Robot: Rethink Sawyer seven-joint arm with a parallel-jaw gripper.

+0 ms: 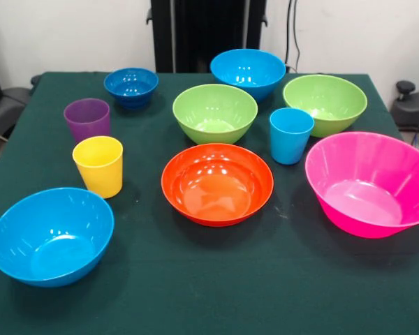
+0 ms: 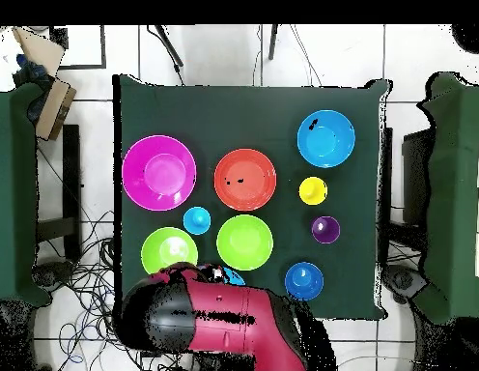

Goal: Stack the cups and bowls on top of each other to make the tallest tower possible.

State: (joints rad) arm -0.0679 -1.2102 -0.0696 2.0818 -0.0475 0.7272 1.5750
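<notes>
Nothing is stacked yet, so the robot is getting ready for the very first pick. All the cups and bowls are sitting apart and right way up on the green table point(image 1: 195, 293). The big pink bowl point(image 1: 369, 183) is sitting at one side, near the front of the table. The orange bowl point(image 1: 217, 183) is sitting in the middle, and a light blue bowl point(image 1: 51, 235) is sitting at the front corner on the other side. Two lime green bowls point(image 1: 215, 112) point(image 1: 325, 103) are sitting farther back, with the light blue cup point(image 1: 290, 135) between them. Another light blue bowl point(image 1: 248, 71) and the small dark blue bowl point(image 1: 131, 86) are sitting near the back edge. The yellow cup point(image 1: 98, 165) and the purple cup point(image 1: 87, 118) are standing close together. The red and black arm point(image 2: 219, 319) is resting over the table's edge by its base, partly covering that back blue bowl from above. I cannot tell whether the gripper is wide or narrow, because I cannot see it. A good start, I think, is picking a wide bowl for the bottom. The cups are looking tippy, so they should probably be going on last.
</notes>
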